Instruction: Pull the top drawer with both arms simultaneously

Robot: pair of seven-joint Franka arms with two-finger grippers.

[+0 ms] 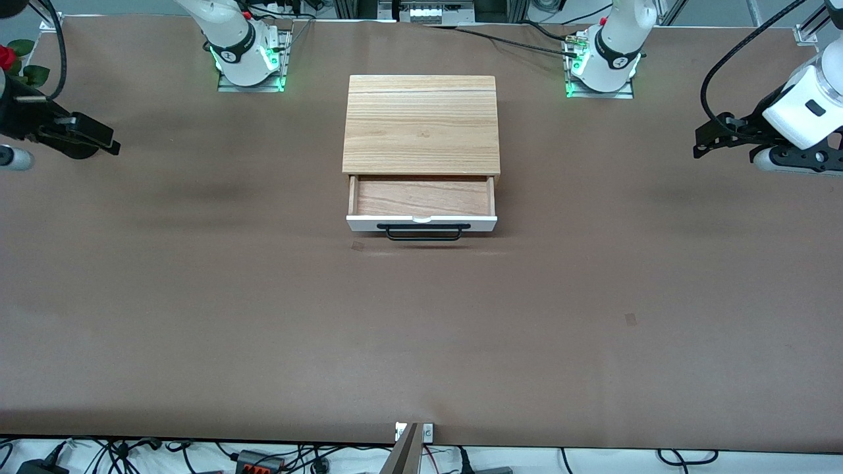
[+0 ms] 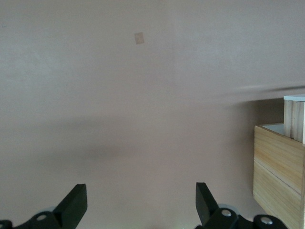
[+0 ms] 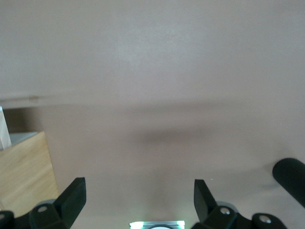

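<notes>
The top drawer (image 1: 421, 224) stands pulled out of the light-oak cabinet (image 1: 421, 122) toward the front camera. Its reddish-brown inside (image 1: 421, 196) shows, and the black bar handle (image 1: 423, 232) is on the white front. My left gripper (image 1: 701, 141) hangs over the table at the left arm's end, well away from the drawer, open and empty (image 2: 140, 200). My right gripper (image 1: 112, 146) hangs over the right arm's end, open and empty (image 3: 140, 198). The cabinet's side shows in the left wrist view (image 2: 279, 167) and in the right wrist view (image 3: 24, 167).
The two arm bases (image 1: 249, 66) (image 1: 599, 66), lit green, stand beside the cabinet at the robots' edge of the brown table (image 1: 421, 342). A red flower (image 1: 8, 56) sits at the right arm's end. Cables lie along the table's edge nearest the camera.
</notes>
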